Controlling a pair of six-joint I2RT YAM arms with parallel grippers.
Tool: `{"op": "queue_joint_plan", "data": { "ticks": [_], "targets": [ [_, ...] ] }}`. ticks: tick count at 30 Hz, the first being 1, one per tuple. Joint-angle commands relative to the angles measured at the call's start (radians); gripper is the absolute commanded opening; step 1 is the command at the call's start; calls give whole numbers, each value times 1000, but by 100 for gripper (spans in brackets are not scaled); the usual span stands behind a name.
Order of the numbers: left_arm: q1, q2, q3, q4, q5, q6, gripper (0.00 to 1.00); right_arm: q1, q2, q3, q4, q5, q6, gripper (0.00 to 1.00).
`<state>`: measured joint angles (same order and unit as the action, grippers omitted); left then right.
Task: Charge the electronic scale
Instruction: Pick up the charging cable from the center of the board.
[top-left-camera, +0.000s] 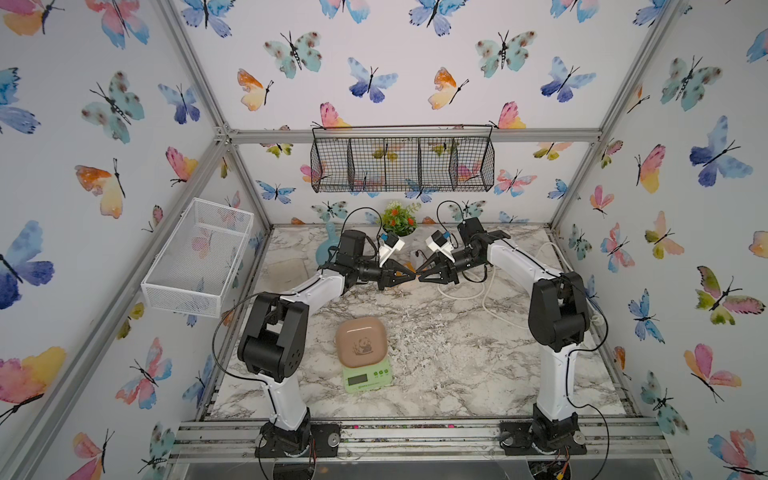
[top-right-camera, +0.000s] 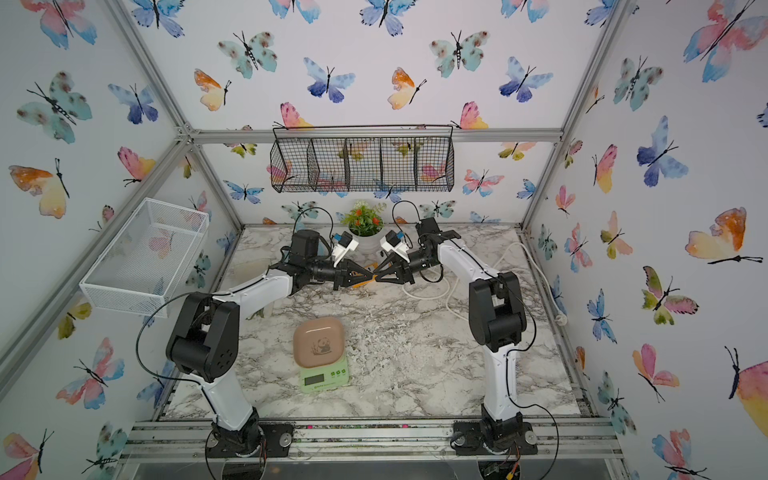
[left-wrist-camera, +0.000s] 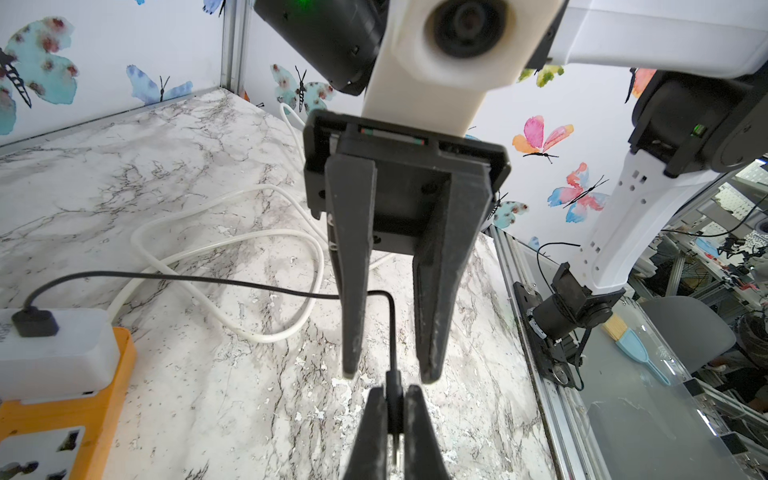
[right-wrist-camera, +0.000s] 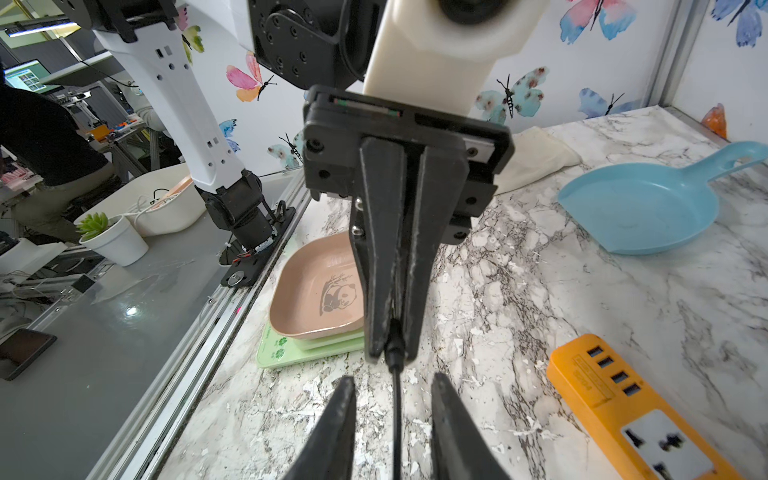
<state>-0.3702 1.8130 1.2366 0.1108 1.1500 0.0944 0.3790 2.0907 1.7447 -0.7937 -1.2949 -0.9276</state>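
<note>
- Electronic scale (top-left-camera: 365, 357) first: where does it sit in both top views?
- On the worktop (top-left-camera: 457, 365), near the front edge and between the two arm bases. Its pink tray is on top and its screen faces the front. Nothing touches it.
- And the arms there?
- The left gripper (top-left-camera: 410, 276) and right gripper (top-left-camera: 420, 276) meet tip to tip above the worktop, well behind the scale (top-right-camera: 322, 353). How their jaws stand is too small to tell from up there.
- What about the left wrist view?
- The left gripper (left-wrist-camera: 395, 399) has its jaws pressed together on the plug end of a black cable (left-wrist-camera: 187, 278). That cable runs back to a white charger (left-wrist-camera: 58, 353) sitting on an orange power strip (left-wrist-camera: 95, 415). Facing it, the right gripper (left-wrist-camera: 390, 376) has its jaws apart, one on each side of the cable, and I see no contact. A white cable (left-wrist-camera: 266, 338) lies looped on the worktop beyond.
- And the right wrist view?
- It shows the same grip from the opposite side. The right gripper (right-wrist-camera: 392, 379) has its jaws apart, with the black cable (right-wrist-camera: 397, 415) running free through the gap. The left gripper (right-wrist-camera: 392, 351) is clamped on the plug, which pokes out past its tips. Beyond them the scale (right-wrist-camera: 316, 299) rests by the front rail. The power strip (right-wrist-camera: 623, 407) lies well apart from it, and a blue dustpan (right-wrist-camera: 648, 208) is farther back.
</note>
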Motion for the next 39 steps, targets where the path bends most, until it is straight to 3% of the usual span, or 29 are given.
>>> {"op": "queue_joint_plan", "data": {
  "ticks": [1, 22, 29, 31, 34, 36, 39],
  "targets": [
    [-7, 11, 23, -18, 7, 23, 0, -2, -1, 29, -46, -49, -11, 32],
    [-27, -5, 24, -20, -6, 18, 0, -1, -4, 23, -21, -62, 34, 10],
    [-27, -13, 19, 14, -6, -13, 1, -1, -30, -34, 96, -64, 148, 2],
    [-28, -23, 4, 59, -11, -47, 9, -2, -47, -65, 162, -60, 210, 2],
    [-26, -54, -39, 150, -60, -115, 40, -2, -76, -120, 291, -36, 318, 2],
    [-21, -89, -72, 195, -151, -161, 61, -5, -93, -146, 352, -25, 367, 2],
    [-19, -158, -147, 273, -307, -267, 72, -16, -105, -176, 419, -25, 422, 2]
  ]
}}
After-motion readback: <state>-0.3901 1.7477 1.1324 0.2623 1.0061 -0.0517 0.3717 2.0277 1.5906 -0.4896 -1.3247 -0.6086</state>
